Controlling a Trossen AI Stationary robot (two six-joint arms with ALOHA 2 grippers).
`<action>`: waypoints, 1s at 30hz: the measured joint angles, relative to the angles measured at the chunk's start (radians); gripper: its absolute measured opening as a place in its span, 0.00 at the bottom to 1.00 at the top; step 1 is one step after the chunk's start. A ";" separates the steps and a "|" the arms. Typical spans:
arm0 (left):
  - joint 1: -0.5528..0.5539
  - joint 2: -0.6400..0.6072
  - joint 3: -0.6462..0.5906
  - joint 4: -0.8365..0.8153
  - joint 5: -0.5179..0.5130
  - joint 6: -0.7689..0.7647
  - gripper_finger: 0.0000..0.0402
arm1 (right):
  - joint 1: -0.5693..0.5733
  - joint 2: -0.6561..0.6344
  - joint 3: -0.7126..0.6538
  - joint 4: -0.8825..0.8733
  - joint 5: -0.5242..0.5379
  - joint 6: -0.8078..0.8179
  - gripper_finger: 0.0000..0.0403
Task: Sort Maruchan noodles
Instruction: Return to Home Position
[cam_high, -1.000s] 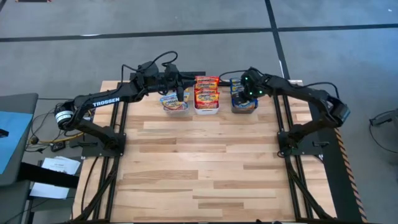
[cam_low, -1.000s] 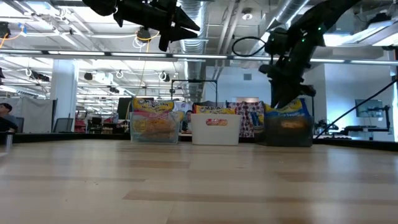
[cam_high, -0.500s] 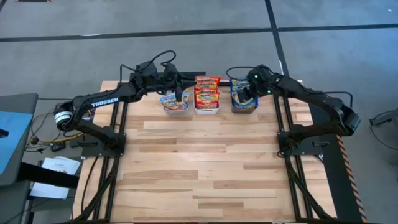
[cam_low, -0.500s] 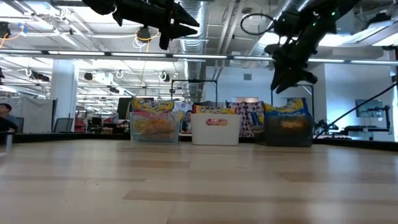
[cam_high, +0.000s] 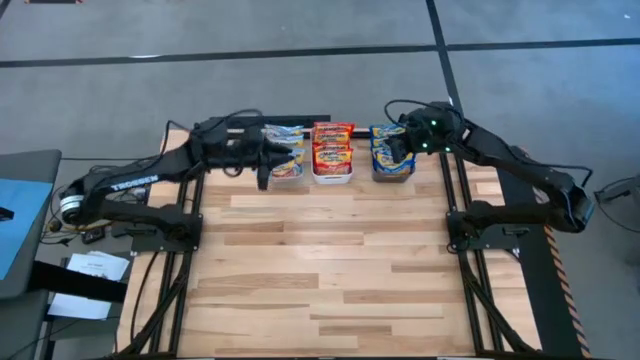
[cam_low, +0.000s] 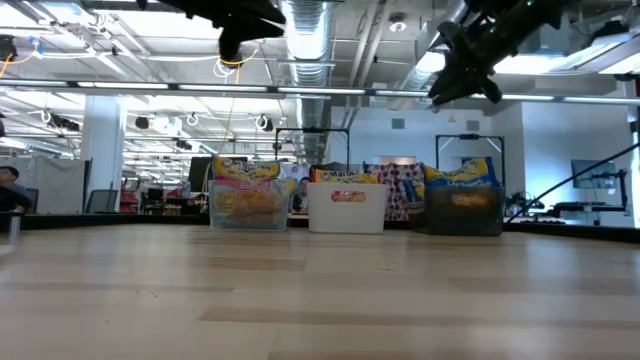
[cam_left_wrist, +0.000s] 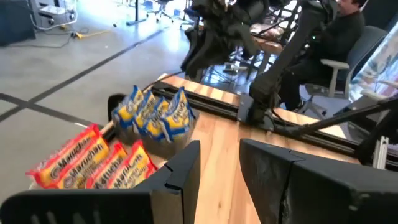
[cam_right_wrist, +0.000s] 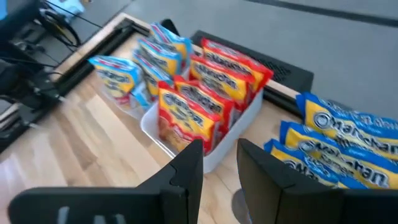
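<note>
Evidently all noodles (cam_right_wrist: 205, 93) stood sorted in three bins (cam_low: 347, 210) at the table's far edge. Left gripper (cam_left_wrist: 219, 149) and right gripper (cam_right_wrist: 219, 149) hung high near them, fingers spread, empty. Homing seemed in hand; next, each arm should retract clear.

Tabletop (cam_high: 330, 270): pale wood planks, smooth, faint satin sheen in low view. Noodle packets (cam_right_wrist: 186, 115): crinkly glossy plastic film. White bin (cam_low: 346, 207): opaque matt plastic. Clear bin (cam_low: 247, 208), left of it: transparent plastic. Dark bin (cam_low: 463, 212): smoky translucent plastic. Left end effector (cam_left_wrist: 219, 158), right end effector (cam_right_wrist: 219, 155): matt black plastic.
</note>
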 joint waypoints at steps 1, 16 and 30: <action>-0.017 -0.022 -0.030 0.015 -0.018 -0.002 0.25 | 0.007 -0.007 0.000 0.004 0.000 0.000 0.30; -0.146 -0.379 -0.519 0.327 -0.134 -0.085 0.25 | 0.132 -0.068 0.000 0.068 -0.002 0.091 0.30; -0.175 -0.759 -0.803 0.277 -0.123 -0.132 0.25 | 0.271 -0.075 0.001 0.280 -0.002 0.404 0.30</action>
